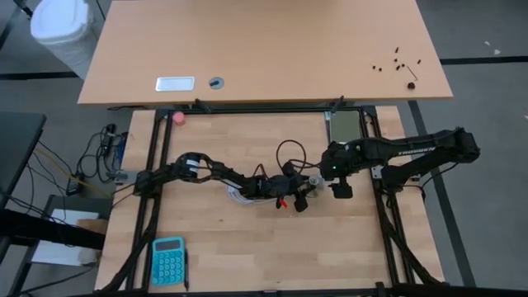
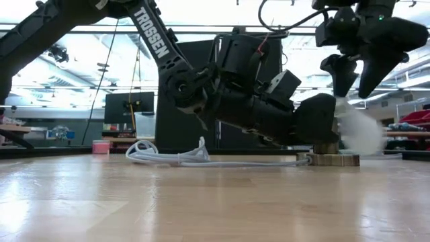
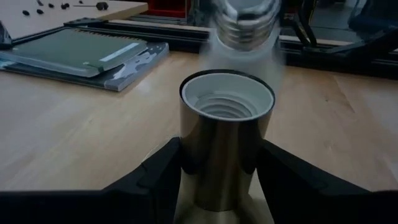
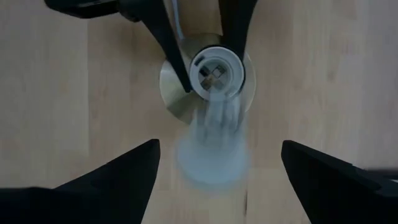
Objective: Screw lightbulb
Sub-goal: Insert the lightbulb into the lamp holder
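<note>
A: Left gripper [image 3: 217, 180]?

B: Low on the table [image 1: 247, 256], clamped on the socket [image 3: 227, 134]. A dark finger presses each side of the shiny metal tube. White threaded mouth faces up, nothing in it.

A: And in the low view?

B: Same. The left arm lies nearly flat along the wood, socket standing on its round base [image 2: 329, 159]. White cord [image 2: 178, 156] coiled on the table behind.

A: Right gripper [image 4: 217, 180]?

B: Above the socket, pointing straight down, fingers spread wide with nothing between them.

A: So where's the bulb [image 4: 214, 146]?

B: Loose and motion-blurred. The right wrist view has a pale smear right below the open fingers, overlapping the socket's rim and base disc. The left wrist view shows its silver screw base just above the mouth, tilted, not threaded in. The low view shows a white blur beside the socket on the right gripper's side, under the fingertips.

A: Touching the socket?

B: Can't tell, probably in mid-air, too smeared.

A: Anything else?

B: Notebook [image 3: 87, 56] at the far edge, teal calculator [image 1: 168, 261] at the near left, pink ball [image 1: 178, 118] at the far left
</note>
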`<state>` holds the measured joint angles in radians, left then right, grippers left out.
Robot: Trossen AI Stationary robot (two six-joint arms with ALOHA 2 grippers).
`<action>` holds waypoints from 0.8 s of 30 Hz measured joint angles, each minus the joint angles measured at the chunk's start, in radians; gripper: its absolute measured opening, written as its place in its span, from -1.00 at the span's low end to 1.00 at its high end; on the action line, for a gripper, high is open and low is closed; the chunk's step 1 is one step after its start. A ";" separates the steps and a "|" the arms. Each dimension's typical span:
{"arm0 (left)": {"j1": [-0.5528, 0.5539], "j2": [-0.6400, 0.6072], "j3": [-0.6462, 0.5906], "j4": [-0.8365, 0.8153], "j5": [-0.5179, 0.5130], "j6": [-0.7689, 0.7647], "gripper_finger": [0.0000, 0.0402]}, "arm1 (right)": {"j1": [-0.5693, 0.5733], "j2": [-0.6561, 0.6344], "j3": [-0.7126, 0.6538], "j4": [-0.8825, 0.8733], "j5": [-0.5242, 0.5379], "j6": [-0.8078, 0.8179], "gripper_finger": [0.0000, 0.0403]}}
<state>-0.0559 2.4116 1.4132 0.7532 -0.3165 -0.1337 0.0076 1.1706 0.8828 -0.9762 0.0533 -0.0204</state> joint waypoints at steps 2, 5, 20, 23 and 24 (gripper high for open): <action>0.001 0.001 0.000 -0.002 0.000 0.000 -0.01 | -0.001 0.006 0.000 -0.005 0.003 0.006 0.72; 0.001 0.000 0.000 -0.010 -0.001 0.000 -0.01 | -0.001 -0.002 0.000 -0.012 0.009 0.038 0.72; 0.003 -0.013 -0.001 -0.071 0.024 -0.001 0.05 | 0.104 -0.008 -0.086 -0.182 -0.006 0.326 0.72; 0.002 -0.011 -0.004 -0.091 0.032 -0.002 0.09 | 0.094 0.016 -0.150 -0.176 -0.039 0.344 0.72; 0.002 -0.012 -0.004 -0.091 0.040 -0.003 0.09 | 0.094 0.021 -0.165 -0.181 -0.043 0.355 0.72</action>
<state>-0.0544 2.4001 1.4090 0.6624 -0.2768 -0.1371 0.1017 1.1920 0.7174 -1.1576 0.0104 0.3351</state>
